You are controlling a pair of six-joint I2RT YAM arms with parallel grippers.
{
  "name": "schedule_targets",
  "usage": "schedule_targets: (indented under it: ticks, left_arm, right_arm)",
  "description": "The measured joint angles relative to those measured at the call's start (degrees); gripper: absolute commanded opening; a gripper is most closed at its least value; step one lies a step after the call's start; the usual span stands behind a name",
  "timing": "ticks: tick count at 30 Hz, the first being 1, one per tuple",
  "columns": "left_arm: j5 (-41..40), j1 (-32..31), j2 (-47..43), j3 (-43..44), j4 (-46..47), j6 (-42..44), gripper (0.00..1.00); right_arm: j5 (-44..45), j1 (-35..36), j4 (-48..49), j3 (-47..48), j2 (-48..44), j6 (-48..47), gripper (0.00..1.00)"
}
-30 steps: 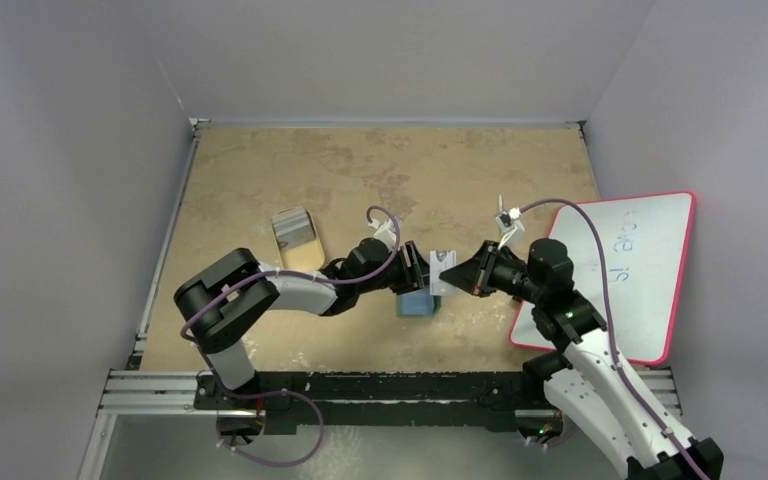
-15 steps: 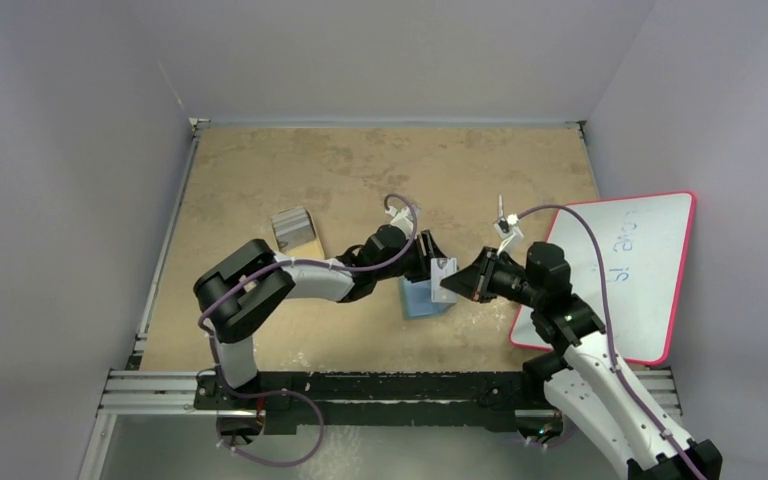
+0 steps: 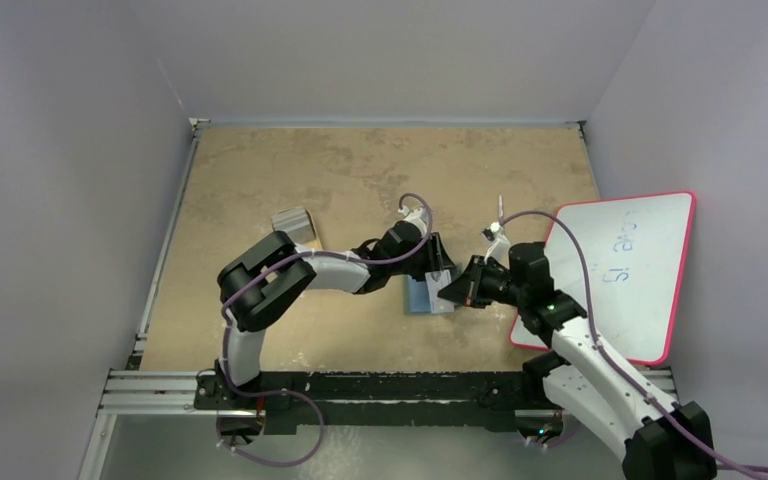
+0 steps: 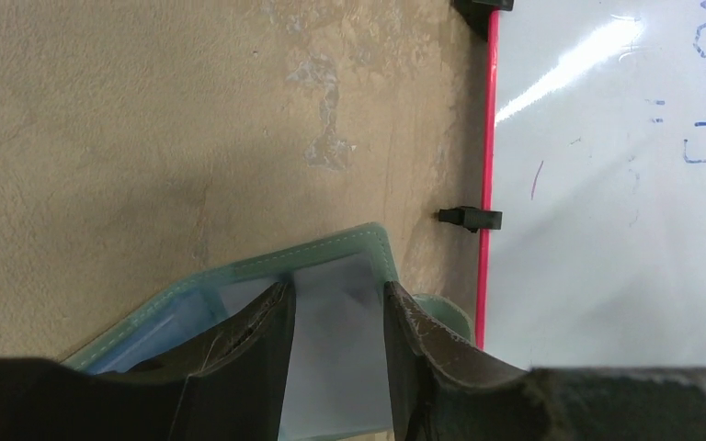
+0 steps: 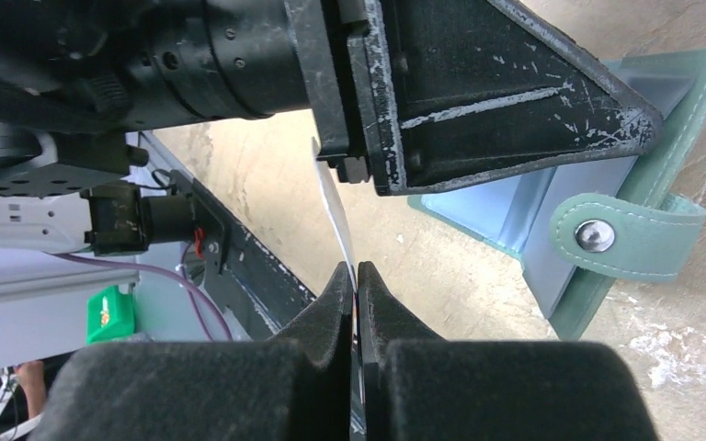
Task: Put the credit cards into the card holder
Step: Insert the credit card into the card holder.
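1. Now left claw [image 4: 335, 299] has slid over the open card holder [image 4: 239, 276] on the table [image 4: 101, 138], jaws narrowing, half open astride the holder's flap; grip unclear.
2. Right claw [image 5: 357, 276] stays pinched on a pale card, lowered: insertion not yet started.

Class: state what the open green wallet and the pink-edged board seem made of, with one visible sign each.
Grey-green bifold wallet: probably soft faux leather, matte, with stitched edges; its inner pockets look like glossy clear plastic. Pink-edged whiteboard: smooth glossy surface, showing glare and blue marker writing; likely coated board.
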Motion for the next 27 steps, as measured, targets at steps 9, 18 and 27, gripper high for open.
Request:
schedule_targets:
  ticks: [9, 18, 27]
  left_arm:
    - [-2.1, 0.4, 0.0, 2.6, -5.7, 2.1, 0.42]
    - [-1.6, 2.6, -2.1, 8.2, -13.9, 2.8, 0.42]
    - [-6.0, 2.6, -5.0, 14.6, -25.6, 8.5, 0.42]
  right_arm:
    - [2.5, 0.3, 2.4, -0.1, 4.5, 0.0, 0.0]
    - [8.3, -0.1, 3.8, -1.3, 11.5, 1.0, 0.0]
    - [14.1, -0.1, 3.5, -2.0, 12.2, 2.3, 0.0]
